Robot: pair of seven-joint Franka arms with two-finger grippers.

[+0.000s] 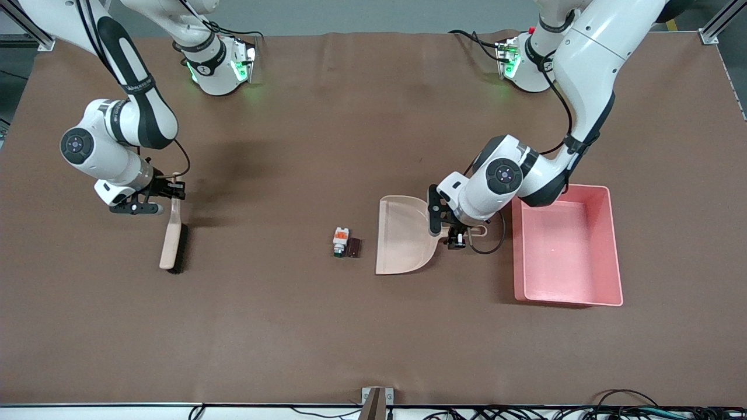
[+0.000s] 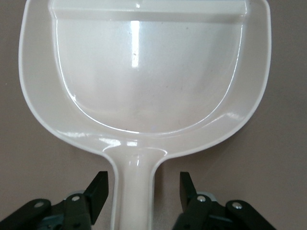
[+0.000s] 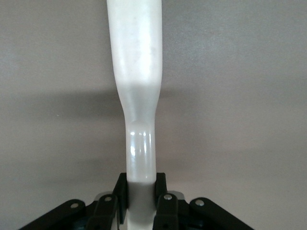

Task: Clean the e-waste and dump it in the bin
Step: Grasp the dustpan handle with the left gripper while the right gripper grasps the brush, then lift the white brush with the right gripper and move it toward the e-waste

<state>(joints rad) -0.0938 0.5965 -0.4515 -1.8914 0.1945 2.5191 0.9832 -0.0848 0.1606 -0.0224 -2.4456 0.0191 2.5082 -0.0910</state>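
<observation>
The e-waste lies mid-table: a white block with an orange label point(image 1: 340, 240) and, touching it, a dark brown cylinder point(image 1: 353, 247). They lie just off the mouth of the beige dustpan point(image 1: 402, 236), toward the right arm's end. My left gripper point(image 1: 453, 230) is open, with one finger on each side of the dustpan's handle point(image 2: 135, 191) and a gap on both sides. The pink bin point(image 1: 613, 245) stands beside the dustpan toward the left arm's end. My right gripper point(image 1: 168, 191) is shut on the handle point(image 3: 136, 72) of a brush point(image 1: 174, 240), which rests on the table.
The table is covered by a brown mat point(image 1: 292, 326). The brush's dark bristles point(image 1: 181, 251) face the e-waste across a wide stretch of bare mat. The bin holds nothing.
</observation>
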